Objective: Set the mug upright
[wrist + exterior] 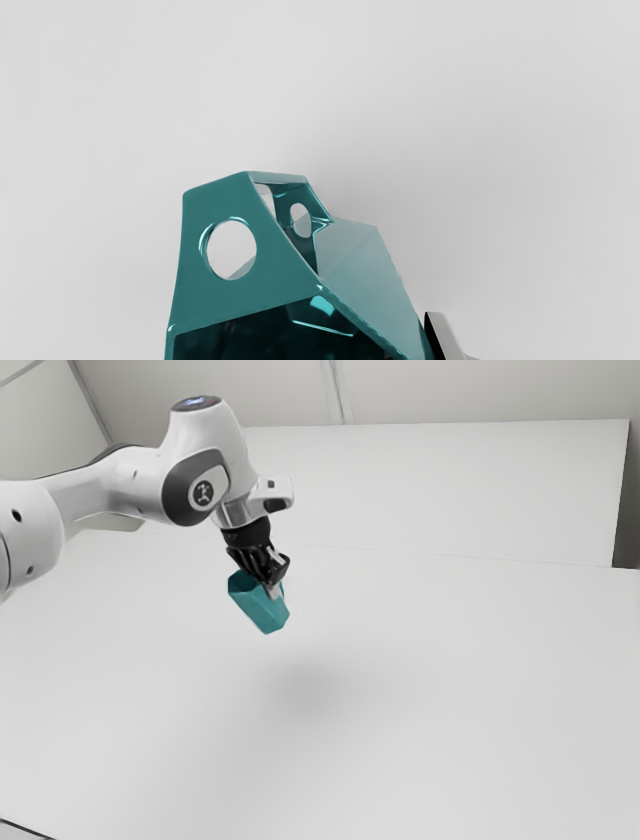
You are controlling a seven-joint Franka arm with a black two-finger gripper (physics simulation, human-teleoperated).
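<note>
Up in the air in the exterior view, my gripper holds the teal faceted mug by its rim area. The mug hangs tilted, its opening toward the exterior view's upper left and its other end lower, toward the right. In the wrist view the mug shows its dark opening and an angular handle with round holes. One finger of my gripper lies against the mug's outer wall; the other is mostly hidden at the mug's opening.
A broad white surface lies beneath the mug, with a soft shadow below it. A pale raised panel stands at the back, and a dark edge crosses the exterior view's lower left corner.
</note>
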